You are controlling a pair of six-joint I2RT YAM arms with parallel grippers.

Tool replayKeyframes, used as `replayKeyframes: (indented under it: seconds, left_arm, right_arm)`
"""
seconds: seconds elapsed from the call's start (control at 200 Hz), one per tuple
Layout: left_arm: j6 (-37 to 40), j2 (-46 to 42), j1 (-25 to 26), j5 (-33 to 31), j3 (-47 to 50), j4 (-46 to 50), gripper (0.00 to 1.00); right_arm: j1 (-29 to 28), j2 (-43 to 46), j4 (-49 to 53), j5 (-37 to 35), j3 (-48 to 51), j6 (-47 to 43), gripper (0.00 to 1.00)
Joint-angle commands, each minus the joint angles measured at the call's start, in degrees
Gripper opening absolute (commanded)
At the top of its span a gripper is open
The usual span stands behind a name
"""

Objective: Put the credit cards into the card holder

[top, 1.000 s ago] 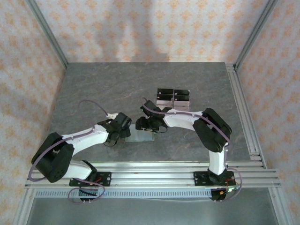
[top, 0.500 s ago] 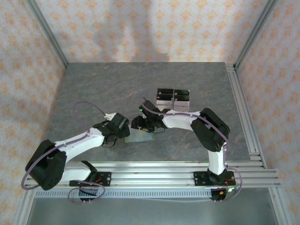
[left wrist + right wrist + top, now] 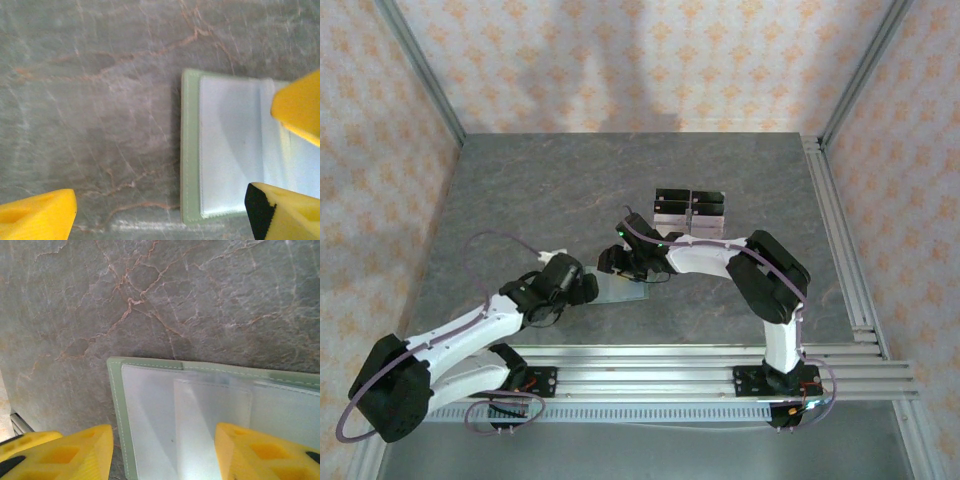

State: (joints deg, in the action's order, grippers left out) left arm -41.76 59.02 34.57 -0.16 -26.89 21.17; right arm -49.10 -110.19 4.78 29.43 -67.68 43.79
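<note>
**Step in hand:** loading the card holder (image 3: pixel 623 291). It lies opened flat on the tabletop (image 3: pixel 520 190), near the middle, on the near side of the clear rack (image 3: pixel 690 210). Both arms converge on it.

**Left gripper** (image 3: pixel 582 290): positioned at the holder's left edge. In the left wrist view its fingers (image 3: pixel 40 217) stand wide apart with nothing between them, over bare tabletop and the holder's green border.

**Right gripper** (image 3: pixel 613 262): positioned at the holder's far-left corner. Its fingers (image 3: pixel 75 452) are likewise spread and empty, above the pale inner sleeve.

**Card status:** in the right wrist view a pale rectangle lies on the sleeve. Treat it as the holder's own clear flap, not a credit card (image 3: pixel 212 405). You cannot see a card in any pocket.

**Next move (judgement):**
1. Fetch a credit card.
2. Steady the holder with the left fingers.
3. Slide the card home with the right, keeping pressure low so the holder does not skate on the smooth stone.
</note>
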Motion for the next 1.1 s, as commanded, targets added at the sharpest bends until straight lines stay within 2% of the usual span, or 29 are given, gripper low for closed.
replayKeyframes:
  seconds: [0.0,0.235,0.716,1.096]
  left_arm:
    - [1.79,0.31,0.87,3.26,0.79,-4.19,0.89]
    - [2.60,4.18,3.02,4.35,-0.17,-7.29,0.88]
    - [2.61,10.73,4.19,1.92,-2.10,-11.70,0.88]
    - [2.56,13.90,4.63,-0.45,-1.90,-11.10,0.87]
  right_arm:
    - [-0.38,-0.97,-1.41,0.17,0.89,0.78,0.56]
    - [-0.47,-1.28,-1.82,0.32,0.83,1.07,0.56]
    - [-0.44,-1.91,-2.67,0.76,0.99,1.61,0.55]
    - [-0.45,-1.06,-2.46,0.98,0.30,1.56,0.56]
